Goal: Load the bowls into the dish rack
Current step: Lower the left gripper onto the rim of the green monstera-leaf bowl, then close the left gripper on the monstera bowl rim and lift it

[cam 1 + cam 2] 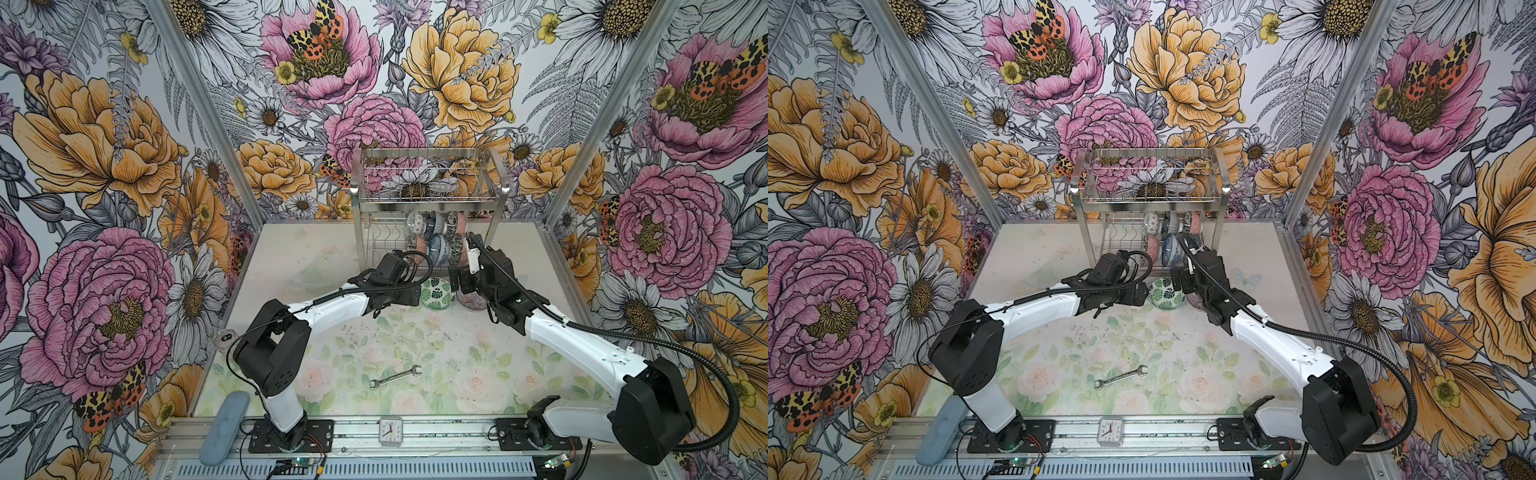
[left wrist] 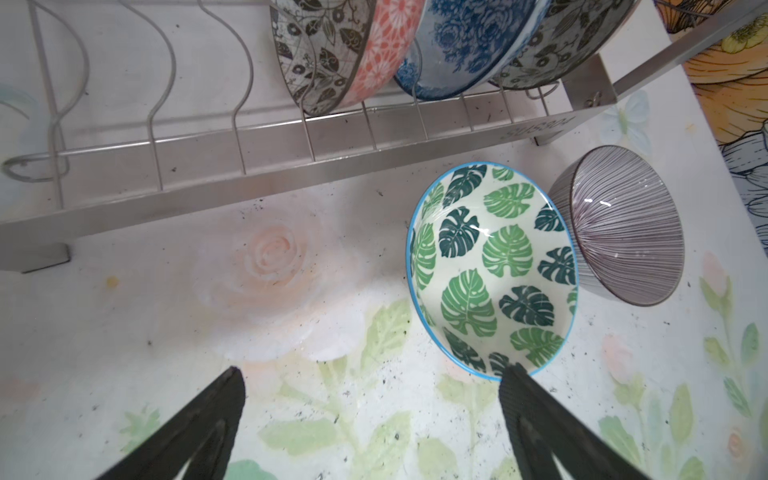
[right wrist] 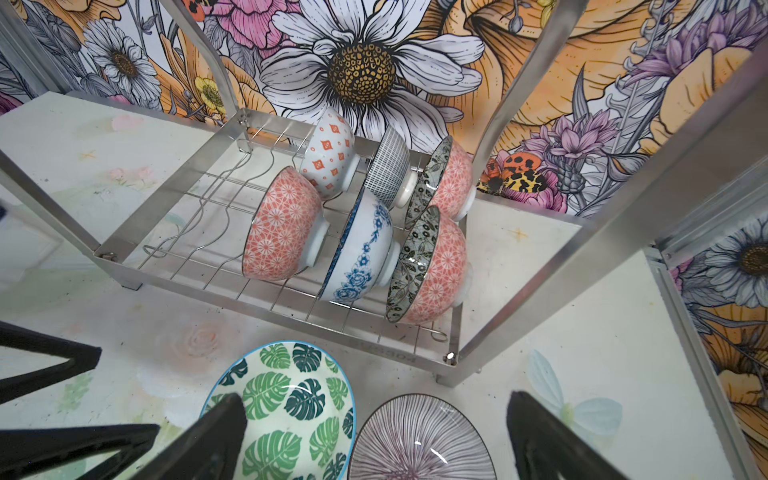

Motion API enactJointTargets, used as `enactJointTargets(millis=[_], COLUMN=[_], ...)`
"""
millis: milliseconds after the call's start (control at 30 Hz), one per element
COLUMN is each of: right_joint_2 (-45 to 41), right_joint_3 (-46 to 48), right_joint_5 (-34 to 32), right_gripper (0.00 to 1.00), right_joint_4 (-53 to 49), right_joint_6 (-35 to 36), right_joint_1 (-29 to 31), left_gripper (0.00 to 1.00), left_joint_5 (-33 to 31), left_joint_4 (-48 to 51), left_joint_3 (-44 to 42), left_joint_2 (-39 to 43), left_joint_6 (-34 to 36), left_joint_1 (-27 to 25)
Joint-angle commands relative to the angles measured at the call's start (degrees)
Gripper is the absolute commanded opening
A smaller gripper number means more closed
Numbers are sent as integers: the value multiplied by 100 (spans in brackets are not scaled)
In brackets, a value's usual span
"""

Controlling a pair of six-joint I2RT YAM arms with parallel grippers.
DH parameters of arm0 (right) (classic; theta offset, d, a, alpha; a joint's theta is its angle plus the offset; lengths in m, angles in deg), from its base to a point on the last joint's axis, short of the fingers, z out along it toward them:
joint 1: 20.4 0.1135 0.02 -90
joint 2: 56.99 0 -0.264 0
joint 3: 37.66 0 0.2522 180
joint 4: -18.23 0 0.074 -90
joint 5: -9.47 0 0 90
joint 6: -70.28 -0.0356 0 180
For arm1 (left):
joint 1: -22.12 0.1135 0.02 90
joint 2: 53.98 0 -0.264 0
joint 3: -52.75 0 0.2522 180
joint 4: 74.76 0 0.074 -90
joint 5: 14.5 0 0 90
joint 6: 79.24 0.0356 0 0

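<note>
Right wrist view: six bowls are standing on edge in the lower shelf of the dish rack (image 3: 199,284), all crowded toward one end.
Front row: a pink floral bowl (image 3: 282,224), a blue-white floral bowl (image 3: 361,249) and a pink bowl with black-floral lining (image 3: 432,266) are leaning side by side.
Back row: a white bowl with orange diamonds (image 3: 330,153), a grey grid bowl (image 3: 388,166) and a second black-lined pink bowl (image 3: 446,174) are resting behind them.
Upper tier (image 1: 428,199): in both top views it is showing no bowls.
Not yet loaded: the green leaf bowl (image 2: 494,266) and the grey-striped bowl (image 2: 627,224) are sitting on the table (image 2: 291,270), just beside each other and just in front of the rack's front rail.
Left gripper (image 2: 372,372): its jaws are standing wide apart and carrying nothing. One fingertip is showing at the green leaf bowl's rim, but I cannot tell whether it is touching.
Right gripper (image 3: 376,401): it is spread wide and empty, hanging over the grey-striped bowl with a finger to either side.
Progress: judging by the count, six of eight are loaded and two are waiting.
Room left: several wavy wire slots (image 2: 172,68) are standing free at the shelf's other end, so space is looking ample.
</note>
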Motion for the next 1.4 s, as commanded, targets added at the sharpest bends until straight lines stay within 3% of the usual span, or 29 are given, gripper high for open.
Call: enactJointTargets(millis=[0,367,867,1167,1367], right_joint_2=[-186,-215,-134,-145,-143], right_joint_3=[90,203,214,244,284], right_joint_5=[30,68,159,186,211], right_gripper=[100,99,99,99,98], right_joint_4=[15,24,37,33,33], right_joint_6=[-48,-89,-144,-144,-163], right_joint_1=[-56,-187,-254,-273,-290], left_gripper=[97,87,74,61,46], left_joint_5=[244,431,635,716,745], left_joint_4=[-221,-232,-317,-359,-355], left_joint_3=[314,691,783,809,845], left_joint_2=[-231,-958,-1334,-1428,-1479], left_joint_6=[-58,-66,-129,-171,-171], left_joint_1=[-60,-82,-125,-136,-143])
